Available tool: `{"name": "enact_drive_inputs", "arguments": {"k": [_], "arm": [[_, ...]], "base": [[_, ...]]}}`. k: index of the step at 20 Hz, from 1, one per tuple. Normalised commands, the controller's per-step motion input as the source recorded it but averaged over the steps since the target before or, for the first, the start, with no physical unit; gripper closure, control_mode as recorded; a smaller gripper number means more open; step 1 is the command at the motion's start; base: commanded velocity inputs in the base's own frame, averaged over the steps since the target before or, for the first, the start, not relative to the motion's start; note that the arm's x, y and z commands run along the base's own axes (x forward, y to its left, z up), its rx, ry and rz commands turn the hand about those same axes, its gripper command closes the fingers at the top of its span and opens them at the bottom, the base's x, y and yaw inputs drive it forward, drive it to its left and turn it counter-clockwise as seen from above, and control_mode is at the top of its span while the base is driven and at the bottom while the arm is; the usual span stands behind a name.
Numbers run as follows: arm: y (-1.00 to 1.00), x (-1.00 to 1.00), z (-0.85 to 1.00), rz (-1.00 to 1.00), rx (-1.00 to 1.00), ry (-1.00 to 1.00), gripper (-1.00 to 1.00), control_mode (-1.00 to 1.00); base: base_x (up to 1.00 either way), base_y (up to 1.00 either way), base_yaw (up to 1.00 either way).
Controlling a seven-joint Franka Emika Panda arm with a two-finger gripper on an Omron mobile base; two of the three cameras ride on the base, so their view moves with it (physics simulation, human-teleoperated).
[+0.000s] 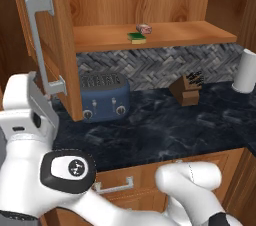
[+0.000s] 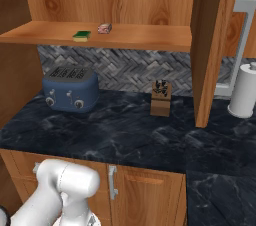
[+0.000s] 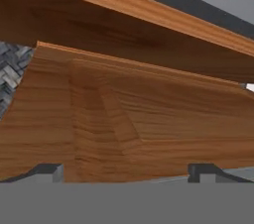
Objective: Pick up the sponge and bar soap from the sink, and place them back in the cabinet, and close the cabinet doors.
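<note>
The cabinet doors (image 1: pixel 55 45) stand open, and the risk lies in swinging them shut: in the left base view the left door hangs out over the counter (image 1: pixel 165 130) with its silver bar handle (image 1: pixel 42 45) close by the arm's white upper links, so a push begun at a poor angle could slide off the edge or catch the handle instead of the panel. On the shelf (image 1: pixel 175 34) the sponge (image 1: pixel 136 37), green over yellow, lies flat just beside the pinkish bar soap (image 1: pixel 144 28), the sponge right at the front edge and the soap set back, but the doors should clear them. In the right base view the right door (image 2: pixel 210 45) projects edge-on toward the camera, its handle (image 2: pixel 240 45) on the far side; the sponge (image 2: pixel 81 35) and soap (image 2: pixel 104 28) sit near each other, apart from the toaster (image 2: pixel 70 89) and knife block (image 2: pixel 161 97) below. In the hand view the gripper (image 3: pixel 126 173) has its fingers (image 3: pixel 47 172) spread wide with nothing between them, facing raised-panel wood close up, probably the left door, though that is hard to confirm.
</note>
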Motion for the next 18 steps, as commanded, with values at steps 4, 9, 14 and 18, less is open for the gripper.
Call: {"name": "enact_drive_inputs", "arguments": {"k": [4,9,14,18], "arm": [[-0.39,0.41,0.00,-0.05,0.07,0.00,-1.00,-1.00],[-0.73,0.30,0.00,-0.03,0.05,-0.04,-1.00,-1.00],[-0.90,0.20,0.08,-0.06,0.04,-0.06,-1.00,-1.00],[-0.97,0.37,0.11,-0.05,0.05,-0.05,-1.00,-1.00]], "base": [[0.00,0.00,0.00],[0.00,0.00,0.00],[0.00,0.00,0.00],[0.00,0.00,0.00]]}}
